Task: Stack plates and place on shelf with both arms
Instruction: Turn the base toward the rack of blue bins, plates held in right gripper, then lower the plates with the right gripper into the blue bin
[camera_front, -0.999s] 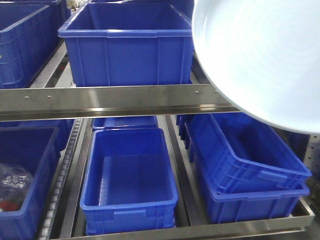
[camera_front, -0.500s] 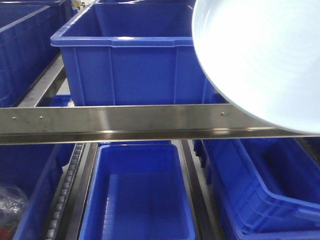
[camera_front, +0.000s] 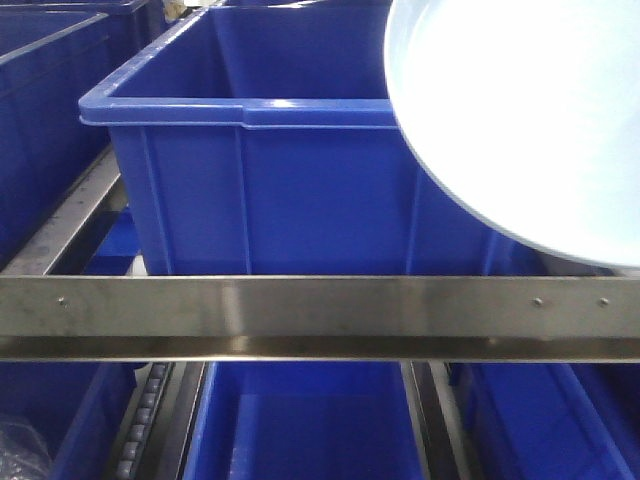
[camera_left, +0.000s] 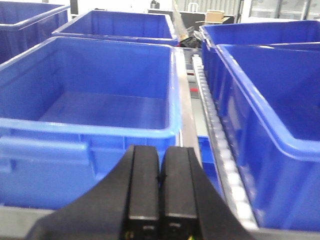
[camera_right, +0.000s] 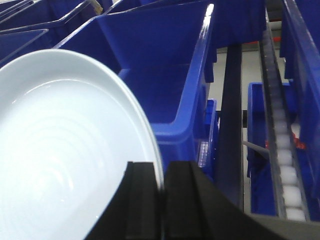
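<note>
Jaws of the right gripper (camera_right: 161, 200), at the bottom centre of the right wrist view, are clamped on the rim of a white plate (camera_right: 65, 155) that spreads left and upward from them, tilted on edge. Whether one plate or a stack of two is held cannot be told. At the bottom of the left wrist view, the left gripper (camera_left: 159, 200) is clenched on nothing. Beyond, the front view shows the plate at upper right, above the shelf rail (camera_front: 320, 318) crossing the frame. Behind the rail stands an empty blue crate (camera_front: 250, 180); more blue crates (camera_left: 270, 95) lie farther back.
</note>
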